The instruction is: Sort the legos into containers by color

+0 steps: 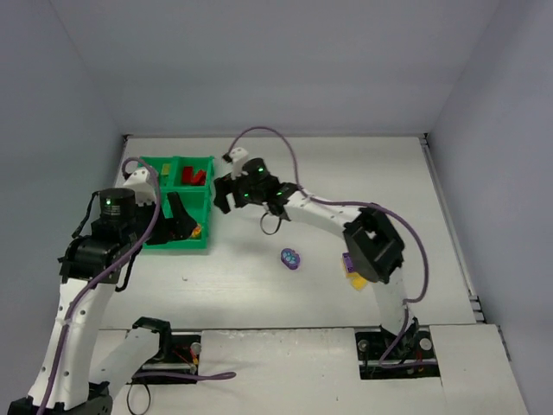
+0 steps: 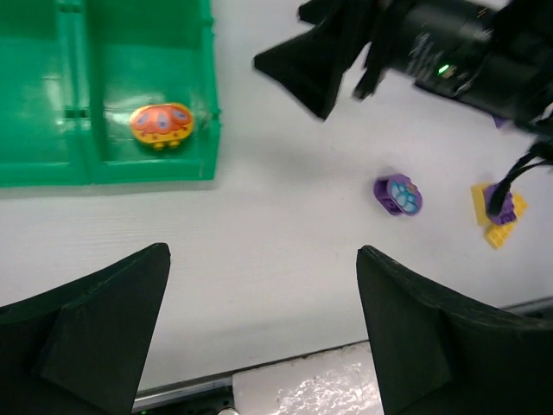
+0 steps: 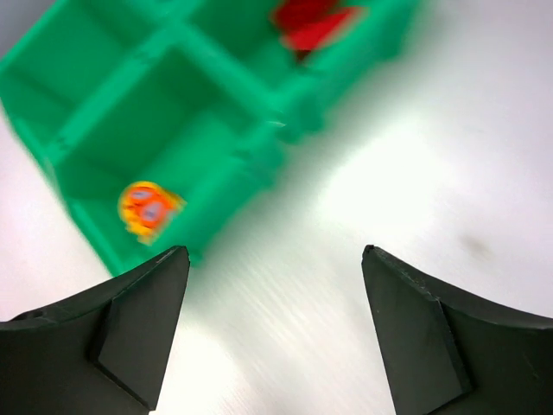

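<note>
The green tray (image 1: 173,245) sits at the back left. Red bricks (image 1: 195,176) lie in its far right compartment. An orange patterned oval piece (image 1: 197,232) lies in its near right compartment. It also shows in the left wrist view (image 2: 162,124) and the right wrist view (image 3: 147,207). A purple oval piece (image 1: 290,258) lies on the table. Yellow and purple bricks (image 1: 352,273) lie further right, partly under the right arm. My left gripper (image 1: 179,218) is open and empty over the tray's near right part. My right gripper (image 1: 223,195) is open and empty beside the tray's right wall.
The left wrist view shows the tray wall (image 2: 147,169), the purple oval (image 2: 398,194), the yellow and purple bricks (image 2: 497,212) and the right gripper (image 2: 320,65). The right wrist view is blurred and shows the tray (image 3: 207,65) with red bricks (image 3: 311,22).
</note>
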You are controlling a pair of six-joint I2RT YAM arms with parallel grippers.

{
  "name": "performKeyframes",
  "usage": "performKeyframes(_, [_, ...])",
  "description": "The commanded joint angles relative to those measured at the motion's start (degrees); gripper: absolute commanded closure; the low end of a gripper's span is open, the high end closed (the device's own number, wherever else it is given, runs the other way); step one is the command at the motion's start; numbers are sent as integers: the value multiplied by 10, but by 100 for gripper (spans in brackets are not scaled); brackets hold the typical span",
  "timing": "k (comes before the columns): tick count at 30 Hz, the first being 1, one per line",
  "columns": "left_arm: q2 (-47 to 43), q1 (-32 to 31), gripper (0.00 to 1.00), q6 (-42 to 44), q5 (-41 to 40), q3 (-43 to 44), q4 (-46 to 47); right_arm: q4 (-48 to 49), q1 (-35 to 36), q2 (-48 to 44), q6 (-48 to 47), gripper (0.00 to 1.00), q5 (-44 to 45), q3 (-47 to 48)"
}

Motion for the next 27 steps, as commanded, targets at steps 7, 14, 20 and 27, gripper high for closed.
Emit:
performKeyframes(7, [103, -208, 18, -14, -19, 7, 93, 35, -193, -323, 31, 21, 55, -247])
performKeyframes(14, [296, -351, 18, -49, -36, 48, 148, -35, -308, -471, 43, 20, 82, -384])
performKeyframes(20, [474, -421, 18, -138, -103, 155, 102, -77, -371, -566, 61, 20, 80, -451])
performKeyframes(27, [596, -446, 18, -244, -127, 214, 82, -91, -412, -618, 62, 20, 45, -495])
